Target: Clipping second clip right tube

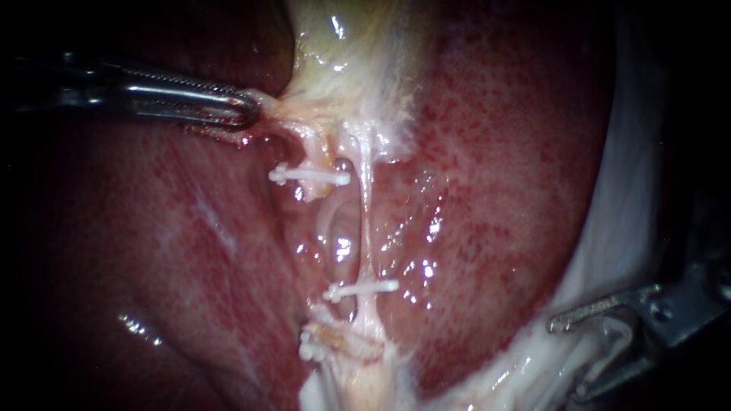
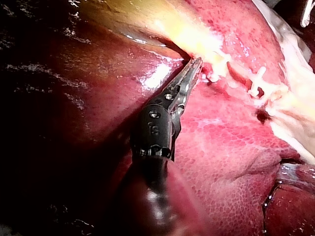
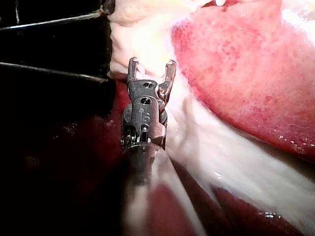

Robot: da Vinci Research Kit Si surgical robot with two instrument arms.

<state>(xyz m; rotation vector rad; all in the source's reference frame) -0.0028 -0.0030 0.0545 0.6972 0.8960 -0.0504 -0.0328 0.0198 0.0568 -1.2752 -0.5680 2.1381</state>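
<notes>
The right tube [image 1: 365, 221] is a thin pale strand running down from the gallbladder [image 1: 350, 68], with one white clip [image 1: 358, 290] across its lower part. The left tube [image 1: 311, 148] beside it carries a white clip [image 1: 308, 175], and a further clip [image 1: 311, 344] sits lower down. My left instrument [image 1: 250, 111] is shut on pale tissue at the gallbladder's neck, also seen in the left wrist view [image 2: 196, 64]. My right instrument [image 1: 567, 359] stands open at the lower right, well away from the tubes. Its jaws [image 3: 151, 64] show a wide gap with an open white clip held between them.
Red mottled liver [image 1: 502, 167] surrounds the tubes on both sides. A band of white tissue [image 1: 609, 228] runs along the liver's right edge, under my right instrument. The clips [image 2: 258, 81] show ahead of my left instrument.
</notes>
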